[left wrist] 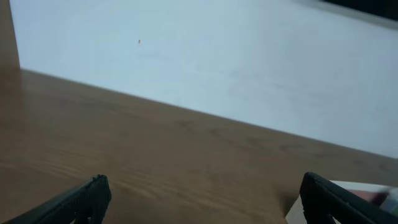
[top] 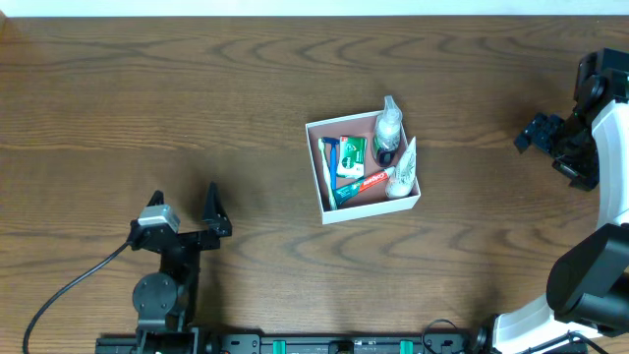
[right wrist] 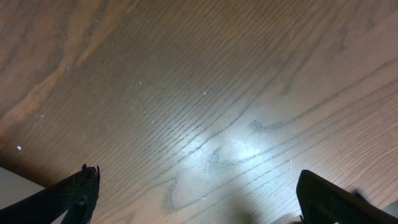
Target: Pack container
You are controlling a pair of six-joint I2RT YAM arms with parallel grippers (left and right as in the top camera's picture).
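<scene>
Holding toiletries (top: pixel 352 157), square white-walled container (top: pixel 378 207).

I inspected a dark brown wooden table (top: pixel 147 98) with a pronounced wavy grain. Beyond the table's far edge I noted a plain pale surface (left wrist: pixel 249 62); I could not tell whether it was wall or floor. A soft patch of reflected light (right wrist: pixel 239 146) lay on the table's top.

Left wrist view: only a blurred white corner of the container (left wrist: pixel 295 215) shows, cut by the bottom edge. Overhead, print on the tube (top: pixel 359 184) is unreadably small; the right arm (top: pixel 607 197) is cut off at the right edge of the table (top: pixel 147 98)
</scene>
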